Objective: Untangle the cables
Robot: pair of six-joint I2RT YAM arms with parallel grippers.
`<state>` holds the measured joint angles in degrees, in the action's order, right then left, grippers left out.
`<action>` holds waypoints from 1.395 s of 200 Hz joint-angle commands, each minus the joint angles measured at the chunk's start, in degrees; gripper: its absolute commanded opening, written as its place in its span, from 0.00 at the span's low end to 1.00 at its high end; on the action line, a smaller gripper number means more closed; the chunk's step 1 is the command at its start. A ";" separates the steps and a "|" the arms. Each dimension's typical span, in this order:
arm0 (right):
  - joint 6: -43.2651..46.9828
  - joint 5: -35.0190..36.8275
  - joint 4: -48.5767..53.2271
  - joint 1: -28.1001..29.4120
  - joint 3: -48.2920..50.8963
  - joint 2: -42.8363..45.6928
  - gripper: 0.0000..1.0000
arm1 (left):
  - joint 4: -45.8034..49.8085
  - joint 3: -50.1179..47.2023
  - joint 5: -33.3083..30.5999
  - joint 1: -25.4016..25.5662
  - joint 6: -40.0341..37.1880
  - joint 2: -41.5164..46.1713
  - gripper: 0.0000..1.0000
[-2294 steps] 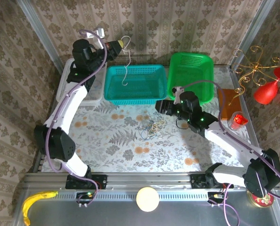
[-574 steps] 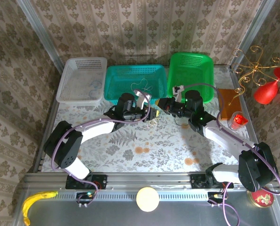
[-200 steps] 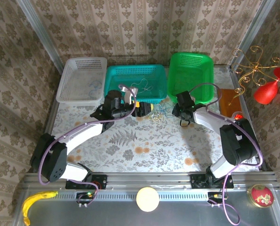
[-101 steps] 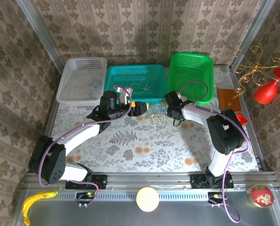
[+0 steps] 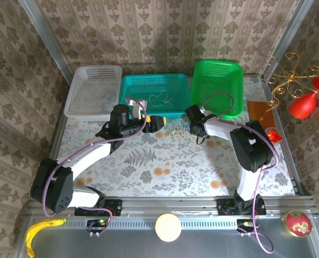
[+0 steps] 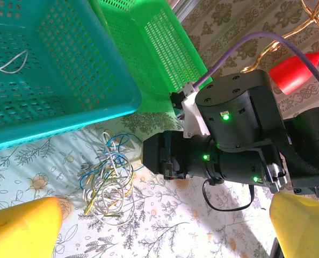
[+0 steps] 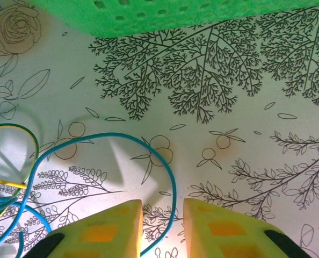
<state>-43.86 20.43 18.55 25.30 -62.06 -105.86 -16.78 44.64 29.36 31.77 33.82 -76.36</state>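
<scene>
Left gripper [image 5: 164, 123] gapes wide and empty, just left of the cables [image 5: 177, 129], which lie tangled on the floral tablecloth [image 5: 149, 161] before the teal basket [image 5: 154, 77]. Just right of them, the right gripper [image 7: 162, 207] stands narrowly parted, and a blue cable [image 7: 172, 177] runs between its fingers.

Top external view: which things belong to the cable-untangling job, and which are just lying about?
Job in hand: cable tangle; white cable lying in the teal basket; white basket and green basket, probably for sorting; left gripper; right gripper.

Lying about: banana; cream disc; red round tin; red goblet; gold wire stand.
</scene>
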 commanded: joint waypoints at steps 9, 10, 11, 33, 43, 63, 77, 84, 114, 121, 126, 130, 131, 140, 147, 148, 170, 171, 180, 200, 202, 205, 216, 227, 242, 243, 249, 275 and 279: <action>-1.89 -0.96 -0.88 -0.07 3.94 0.18 0.26 | -1.86 -0.74 0.62 -0.31 0.43 1.39 1.00; -1.96 -1.02 -0.97 -0.03 4.04 0.37 0.26 | -1.86 -0.72 0.57 -0.31 0.44 1.39 1.00; -1.99 -1.01 -1.06 -0.01 4.09 0.47 0.26 | -1.86 -0.71 0.59 -0.30 0.45 1.39 1.00; -2.32 -0.99 -2.12 0.14 6.71 2.84 0.26 | -1.86 -0.80 0.27 -0.33 0.68 1.47 1.00; -2.45 -0.76 -2.61 0.23 7.61 3.72 0.26 | -1.95 -0.80 0.24 -0.31 0.85 1.47 1.00; -2.22 -0.43 -3.37 0.28 8.60 4.63 0.26 | -2.21 -0.87 -0.18 -0.30 1.29 1.36 1.00; -1.93 -0.45 -3.69 0.32 8.71 4.57 0.26 | -2.50 -0.93 -0.27 -0.31 1.64 1.45 1.00; -1.70 -0.58 -3.83 0.28 8.64 4.28 0.25 | -2.61 -0.96 -0.36 -0.27 1.77 1.47 1.00; -0.99 -1.15 -4.35 0.23 7.81 2.64 0.24 | -2.53 -1.09 -0.69 -0.13 2.12 1.86 1.00; -0.73 -1.16 -4.62 0.19 7.63 2.37 0.25 | -2.39 -1.07 -0.79 -0.18 2.13 2.00 1.00; -0.56 -1.32 -4.65 0.19 7.56 2.05 0.27 | -2.32 -1.13 -0.80 -0.13 2.12 2.02 1.00; -0.45 -1.36 -4.66 0.19 7.41 1.84 0.29 | -2.23 -1.09 -0.87 -0.13 2.13 2.09 1.00; -0.40 -1.35 -4.66 0.19 7.45 1.82 0.29 | -2.22 -1.11 -0.88 -0.13 2.13 2.09 1.00; -0.18 -1.66 -4.70 0.23 7.22 1.42 0.30 | -2.13 -1.14 -0.89 -0.14 2.17 2.16 1.00; 0.07 -1.99 -4.76 0.23 7.14 1.36 0.30 | -2.09 -1.09 -0.91 -0.06 2.12 2.18 1.00; 0.08 -2.03 -4.75 0.25 7.14 1.32 0.30 | -2.06 -1.11 -0.90 -0.05 2.12 2.18 1.00; 0.22 -2.60 -5.36 0.27 8.01 1.76 0.23 | -2.03 -1.07 -1.07 -0.06 2.12 2.18 1.00; 0.20 -2.59 -5.41 0.28 8.01 1.78 0.22 | -2.03 -1.06 -1.07 -0.05 2.12 2.18 1.00; 0.18 -2.88 -5.65 0.27 8.52 2.36 0.14 | -2.03 -1.05 -1.15 0.05 2.12 2.18 1.00; -0.08 -3.50 -6.36 0.29 10.30 4.54 0.00 | -2.03 -1.04 -1.28 0.14 2.12 2.09 1.00; -0.06 -3.54 -6.38 0.28 10.54 4.79 0.00 | -2.03 -1.05 -1.32 0.14 2.12 2.09 1.00; -0.09 -3.67 -6.42 0.28 10.84 5.24 0.00 | -2.03 -1.00 -1.33 0.14 2.10 2.09 1.00; -0.08 -4.07 -6.68 0.34 12.20 7.24 0.00 | -2.03 -1.05 -1.35 0.18 2.12 2.16 1.00; -0.18 -4.43 -6.75 0.45 13.55 9.64 0.00 | -2.03 -1.12 -1.33 0.22 2.12 2.18 1.00; -0.31 -4.69 -6.65 0.79 15.46 13.42 0.00 | -1.95 -1.19 -1.35 0.22 2.09 2.17 1.00; -0.37 -4.74 -6.62 0.84 15.60 13.72 0.00 | -1.95 -1.21 -1.38 0.22 2.11 2.18 1.00; -0.45 -4.86 -6.31 1.04 16.39 15.48 0.00 | -1.95 -1.14 -1.33 0.22 2.04 2.18 1.00; -1.35 -4.98 -5.33 2.26 19.72 22.84 0.00 | -1.73 -1.24 -1.42 0.22 1.89 2.35 1.00; -1.52 -4.90 -5.17 2.44 20.27 23.90 0.00 | -1.62 -1.29 -1.42 0.22 1.77 2.35 1.00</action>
<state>-43.70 15.97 11.44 26.61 -43.83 -87.96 -17.56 43.90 28.38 31.83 35.18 -75.46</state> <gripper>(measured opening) 0.067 0.999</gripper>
